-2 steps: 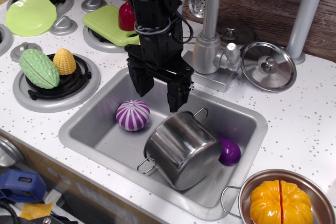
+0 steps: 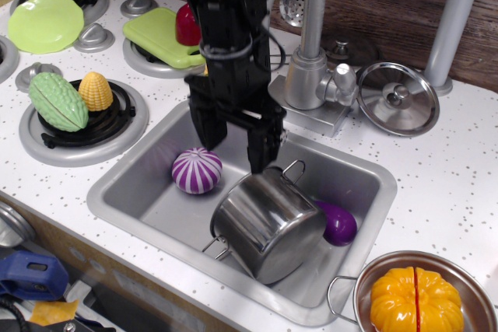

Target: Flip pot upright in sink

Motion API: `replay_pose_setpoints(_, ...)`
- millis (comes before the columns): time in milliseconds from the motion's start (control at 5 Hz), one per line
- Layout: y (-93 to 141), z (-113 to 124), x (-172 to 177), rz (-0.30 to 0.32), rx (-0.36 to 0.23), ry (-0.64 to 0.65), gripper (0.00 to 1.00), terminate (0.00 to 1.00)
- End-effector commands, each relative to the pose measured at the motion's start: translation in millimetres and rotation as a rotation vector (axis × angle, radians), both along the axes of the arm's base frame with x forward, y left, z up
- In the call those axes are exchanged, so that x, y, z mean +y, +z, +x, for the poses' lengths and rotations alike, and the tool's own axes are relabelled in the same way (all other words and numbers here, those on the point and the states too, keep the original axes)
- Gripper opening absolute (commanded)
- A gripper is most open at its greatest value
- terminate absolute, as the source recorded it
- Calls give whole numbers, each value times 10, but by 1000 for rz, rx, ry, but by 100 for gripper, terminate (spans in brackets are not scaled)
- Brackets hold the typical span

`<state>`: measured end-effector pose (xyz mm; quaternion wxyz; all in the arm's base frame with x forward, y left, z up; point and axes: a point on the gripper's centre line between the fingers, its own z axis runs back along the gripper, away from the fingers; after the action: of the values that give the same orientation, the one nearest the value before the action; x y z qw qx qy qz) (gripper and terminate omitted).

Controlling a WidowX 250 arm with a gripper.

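Observation:
The shiny steel pot (image 2: pixel 268 223) lies tilted in the sink (image 2: pixel 132 192), its closed bottom facing the front right and its mouth turned away to the back left. One wire handle (image 2: pixel 293 170) sticks up at the back, the other (image 2: pixel 218 250) points to the front. My black gripper (image 2: pixel 230 148) hangs open just above the pot's upper back edge. Its right finger (image 2: pixel 261 149) is close to the pot's rim. Nothing is between the fingers.
A purple-and-white striped ball (image 2: pixel 197 170) lies in the sink left of the pot. A purple eggplant (image 2: pixel 338 223) lies behind the pot's right side. The faucet (image 2: pixel 307 36) stands behind the sink, a steel lid (image 2: pixel 398 99) to its right. A pan with an orange pumpkin (image 2: pixel 416 299) sits front right.
The gripper has lowered slightly and moved a little left toward the pot. The pot has shifted slightly, its rear handle now closer to the right finger.

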<state>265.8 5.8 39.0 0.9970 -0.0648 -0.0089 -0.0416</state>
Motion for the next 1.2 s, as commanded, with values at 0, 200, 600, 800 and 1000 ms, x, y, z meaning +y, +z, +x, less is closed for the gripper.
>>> replay_pose_setpoints(0, 78, 43, 19, -67, -25, 12, 100, 0)
replay_pose_setpoints(200, 76, 72, 38, -175, 3, 7, 100, 0)
replay_pose_setpoints(600, -41, 79, 68, -374, 11, -39, 100, 0)
replay_pose_setpoints(800, -118, 67, 67, -482, 14, -36, 100, 0)
replay_pose_setpoints(1000, -200, 52, 36, -572, 21, -25, 100, 0)
